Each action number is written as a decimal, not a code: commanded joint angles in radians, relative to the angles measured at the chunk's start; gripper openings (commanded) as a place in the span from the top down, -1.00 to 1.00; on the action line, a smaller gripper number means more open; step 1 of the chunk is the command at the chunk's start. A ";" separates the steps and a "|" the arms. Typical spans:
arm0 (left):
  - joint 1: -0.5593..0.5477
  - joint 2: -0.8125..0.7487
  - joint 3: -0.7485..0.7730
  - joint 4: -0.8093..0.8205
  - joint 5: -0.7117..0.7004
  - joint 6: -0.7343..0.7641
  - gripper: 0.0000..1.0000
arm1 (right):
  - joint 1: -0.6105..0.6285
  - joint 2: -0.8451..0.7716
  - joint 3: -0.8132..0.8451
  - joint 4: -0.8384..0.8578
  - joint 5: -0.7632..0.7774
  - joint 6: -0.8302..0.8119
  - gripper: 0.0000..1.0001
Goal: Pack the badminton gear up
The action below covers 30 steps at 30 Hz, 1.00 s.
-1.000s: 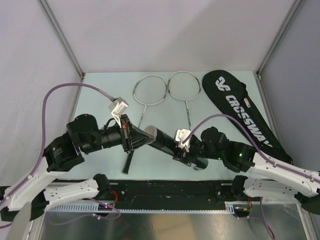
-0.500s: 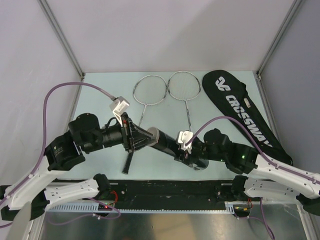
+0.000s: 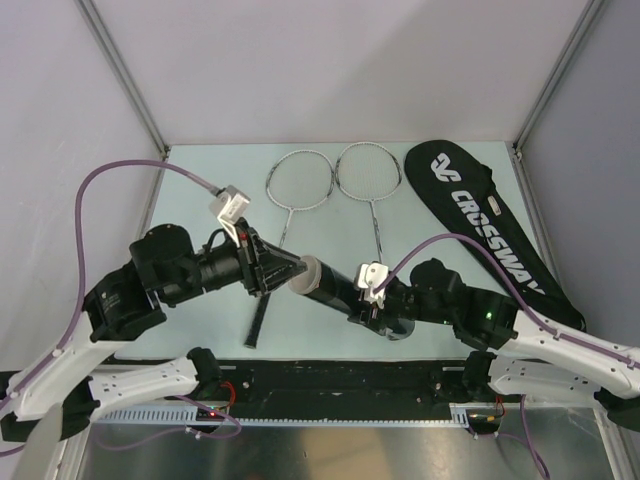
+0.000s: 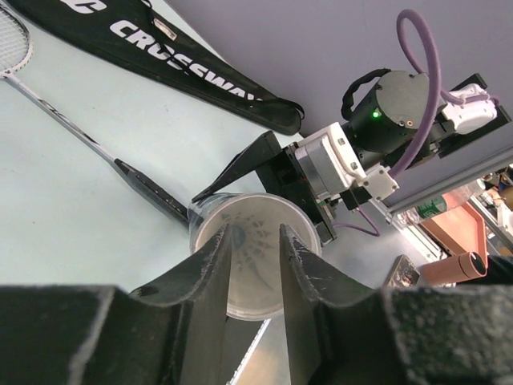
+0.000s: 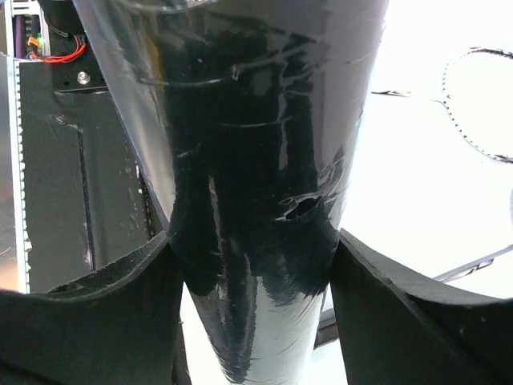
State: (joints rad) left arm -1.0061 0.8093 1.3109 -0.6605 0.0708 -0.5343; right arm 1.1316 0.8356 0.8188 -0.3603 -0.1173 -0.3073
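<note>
The black tube (image 3: 335, 290) is held off the table at a slant, and my right gripper (image 3: 368, 305) is shut on its lower half. In the right wrist view the tube (image 5: 248, 144) fills the gap between the right gripper (image 5: 255, 241) fingers. My left gripper (image 3: 280, 272) hovers just in front of the tube's mouth, open and holding nothing. Through the left gripper (image 4: 255, 231) I look into the tube, where a white shuttlecock (image 4: 256, 255) shows faintly. Two silver rackets (image 3: 300, 182) (image 3: 368, 170) lie side by side at the back. The black CROSSWAY bag (image 3: 490, 225) lies at the right.
One racket's black handle (image 3: 258, 320) lies under my left gripper, near the front rail (image 3: 330, 375). The other racket's handle (image 4: 152, 188) runs under my right gripper. Grey walls close off the back and both sides.
My left gripper's jaws have parted and it has drawn back a little from the tube's mouth. The right gripper keeps the tube nearly still.
</note>
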 commanded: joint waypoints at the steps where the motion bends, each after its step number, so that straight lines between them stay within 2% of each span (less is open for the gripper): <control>1: 0.006 0.035 0.017 0.010 0.001 0.019 0.35 | 0.009 -0.028 0.011 0.094 0.004 0.007 0.54; 14: 0.004 0.111 -0.070 -0.015 -0.002 0.013 0.44 | -0.008 0.002 0.067 0.101 0.058 0.004 0.57; 27: 0.003 0.106 -0.123 -0.030 -0.066 0.004 0.44 | -0.070 0.143 0.165 0.116 0.068 0.151 0.61; 30: 0.004 0.076 -0.150 -0.030 -0.127 -0.024 0.36 | -0.103 0.151 0.168 0.143 0.028 0.190 0.62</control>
State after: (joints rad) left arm -0.9852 0.8745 1.2320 -0.5774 -0.0795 -0.5335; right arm 1.0595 0.9764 0.9081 -0.4152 -0.0498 -0.2169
